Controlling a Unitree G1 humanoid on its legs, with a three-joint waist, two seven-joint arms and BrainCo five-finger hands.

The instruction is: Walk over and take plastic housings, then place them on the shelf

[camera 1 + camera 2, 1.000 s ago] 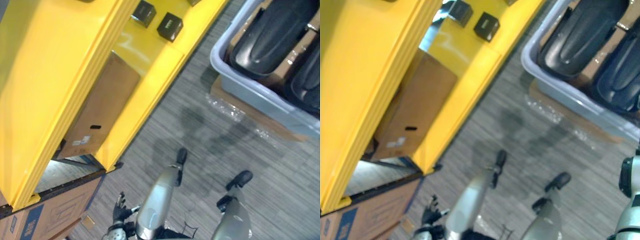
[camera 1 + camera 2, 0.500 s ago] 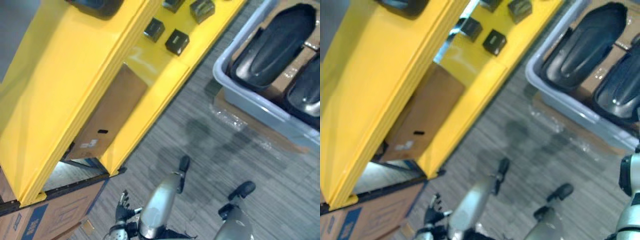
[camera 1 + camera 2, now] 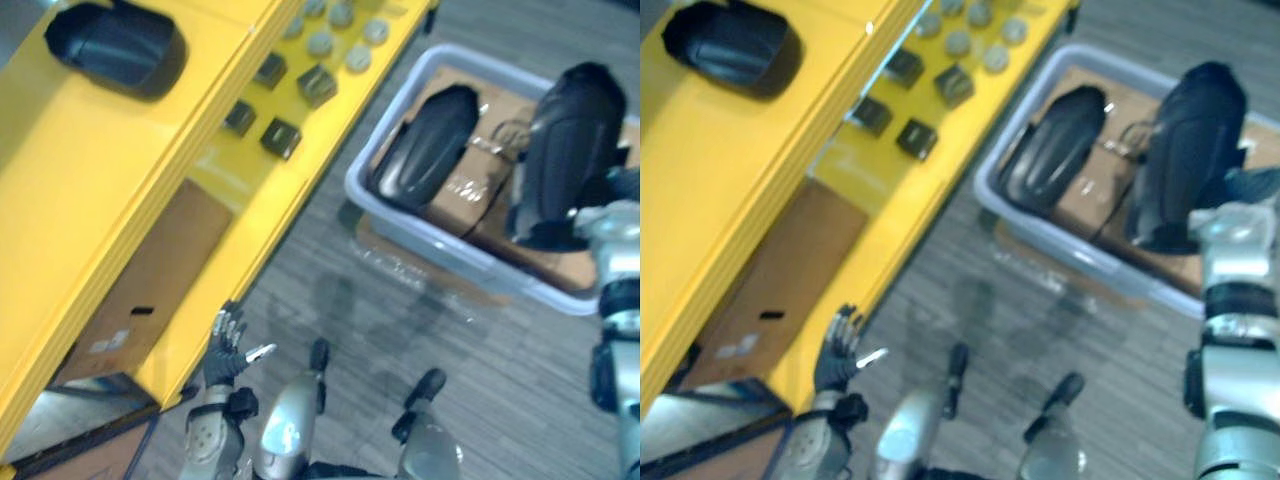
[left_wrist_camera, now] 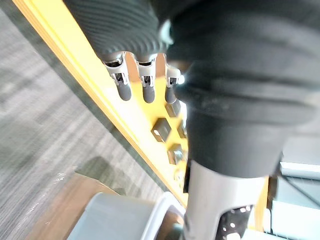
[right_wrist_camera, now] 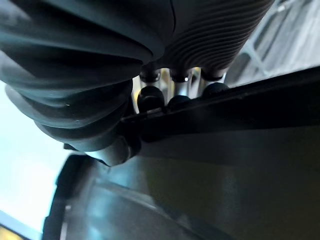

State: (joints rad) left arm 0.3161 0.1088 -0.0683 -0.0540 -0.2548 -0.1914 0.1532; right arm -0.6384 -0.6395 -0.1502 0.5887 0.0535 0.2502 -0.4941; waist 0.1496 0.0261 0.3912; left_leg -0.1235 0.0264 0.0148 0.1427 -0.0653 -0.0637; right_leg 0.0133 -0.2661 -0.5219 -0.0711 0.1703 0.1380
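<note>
A black plastic housing [image 3: 565,150] hangs upright over the grey bin [image 3: 400,232], and my right hand [image 3: 622,186] is shut on its edge. In the right wrist view my fingers [image 5: 171,93] curl over the housing's rim [image 5: 240,125]. A second housing [image 3: 425,150] lies in the bin on cardboard. A third housing [image 3: 115,45] rests on the top of the yellow shelf [image 3: 80,190]. My left hand [image 3: 226,346] is open with straight fingers [image 4: 144,86], beside the shelf's front edge and touching nothing.
Small black boxes [image 3: 281,136] and round grey discs [image 3: 320,42] sit on the yellow shelf's lower level. A cardboard box [image 3: 140,280] lies there too. Grey carpet [image 3: 400,330] lies between the shelf and the bin.
The whole picture has shifted, so the camera moved. My right hand has come into view holding one housing up out of the bin. My left hand has risen beside the shelf edge.
</note>
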